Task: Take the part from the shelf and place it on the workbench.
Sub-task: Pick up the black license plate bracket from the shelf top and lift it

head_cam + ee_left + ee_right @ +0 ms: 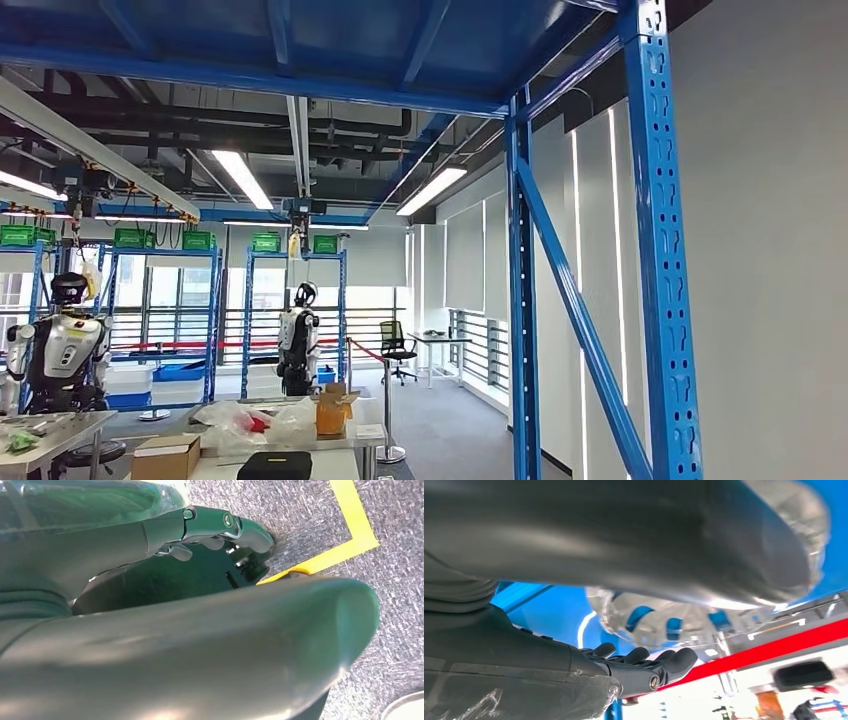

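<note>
Right hand [644, 667], seen from its wrist camera, is open near a clear, crinkled plastic-wrapped part with blue patches [669, 622] beyond the thick grey thumb [624, 545] across the upper frame and the dark fingers [674, 662] curled at lower centre; the part sits at mid-frame, against a blue surface [554, 615], with a red strip [784, 642] running across the right side behind it. Left hand [220, 545], in its own wrist camera, has its dark fingers bent inward toward the broad grey thumb [200, 650] with nothing between them, over grey carpet floor [310, 520] marked by a yellow tape line [357, 525] at the upper right.

From the head camera, a blue perforated steel shelf frame [655, 260] stands at the right with a diagonal brace, its blue deck spanning the top. At lower left a white tabletop [300, 465] carries a cardboard box [165, 457], a black case [274, 466] and crumpled clear bags [250, 420]. Two other humanoid robots stand beyond, one at the far left [62, 350] and one near centre [298, 340], before blue racks with green bins [135, 238].
</note>
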